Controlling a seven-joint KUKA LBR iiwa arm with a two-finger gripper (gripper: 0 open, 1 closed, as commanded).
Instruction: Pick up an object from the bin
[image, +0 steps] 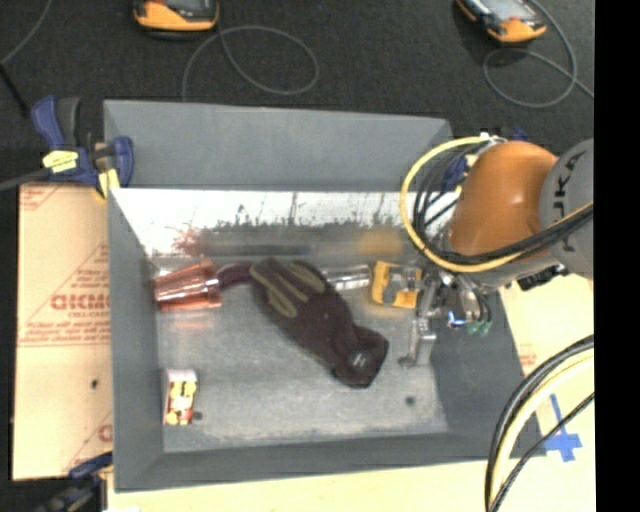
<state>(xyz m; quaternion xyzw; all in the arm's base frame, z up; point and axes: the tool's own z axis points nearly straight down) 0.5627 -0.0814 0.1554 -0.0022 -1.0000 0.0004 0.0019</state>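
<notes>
The end effector (420, 338) hangs low at the right side of the bin (300, 445); I cannot tell whether it is released or clenched. A dark glove (315, 315) lies at its 9 o'clock, long axis running 10 to 4 o'clock, cuff end just beside it. A yellow block (392, 284) sits near at 11 o'clock.

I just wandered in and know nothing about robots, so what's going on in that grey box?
A robot arm reaches into the grey bin from the right. Its hand hangs low beside the near end of a dark brown glove, close to a small yellow thing. It holds nothing that I can see. A coppery cup lies on its side at the left, and a yellow-and-red box sits in the near left corner.
</notes>
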